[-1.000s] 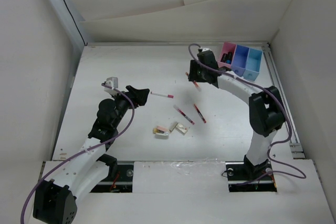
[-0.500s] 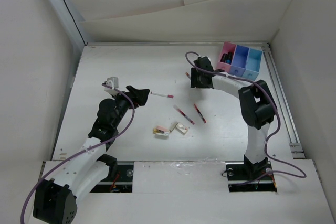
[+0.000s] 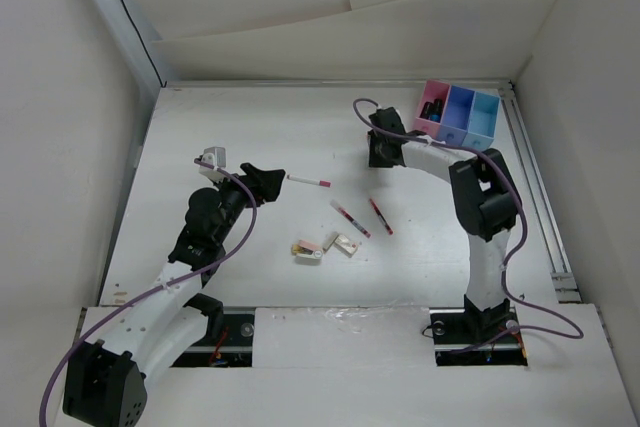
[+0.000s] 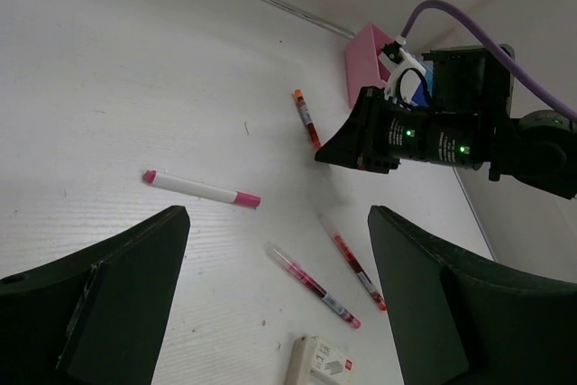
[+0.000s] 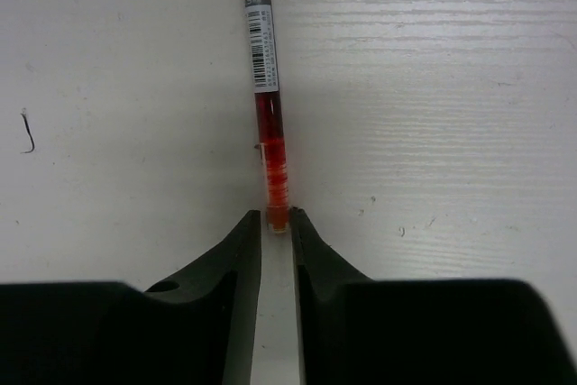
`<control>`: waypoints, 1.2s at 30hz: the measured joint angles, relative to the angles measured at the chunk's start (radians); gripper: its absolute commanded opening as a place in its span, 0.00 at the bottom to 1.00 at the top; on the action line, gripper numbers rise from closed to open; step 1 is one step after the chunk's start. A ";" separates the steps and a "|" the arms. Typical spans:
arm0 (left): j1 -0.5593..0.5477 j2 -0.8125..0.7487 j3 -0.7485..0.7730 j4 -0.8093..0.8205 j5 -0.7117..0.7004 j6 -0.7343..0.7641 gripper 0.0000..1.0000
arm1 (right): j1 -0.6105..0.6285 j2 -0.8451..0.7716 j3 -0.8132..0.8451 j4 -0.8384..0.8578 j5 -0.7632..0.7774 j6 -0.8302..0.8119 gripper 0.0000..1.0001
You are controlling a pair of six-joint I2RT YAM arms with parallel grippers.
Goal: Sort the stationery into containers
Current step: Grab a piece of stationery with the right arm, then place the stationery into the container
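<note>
Since the red pen [image 5: 269, 123] lies flat on the desk [image 5: 433, 87], R gripper [image 5: 276, 223] sits low, pinched narrow on its tip; L gripper [image 4: 279, 214] gapes wide, empty.

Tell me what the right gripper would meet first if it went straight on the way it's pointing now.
The red pen: its near end sits between the fingertips of the right gripper, and it runs straight ahead along the table. Whether they touch is unclear.

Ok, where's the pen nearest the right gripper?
The orange-red pen lies just left of the pink bin in the left wrist view, one end between the right gripper's tips.
</note>
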 measured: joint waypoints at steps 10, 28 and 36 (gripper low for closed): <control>0.000 -0.002 0.000 0.000 0.000 0.000 0.78 | -0.003 -0.018 -0.034 0.050 -0.026 0.011 0.00; 0.000 -0.013 0.000 0.000 0.001 0.000 0.78 | -0.243 -0.410 -0.108 0.077 -0.029 0.107 0.00; 0.000 -0.022 0.000 0.000 0.003 0.000 0.78 | -0.445 -0.236 0.061 0.034 0.038 0.149 0.00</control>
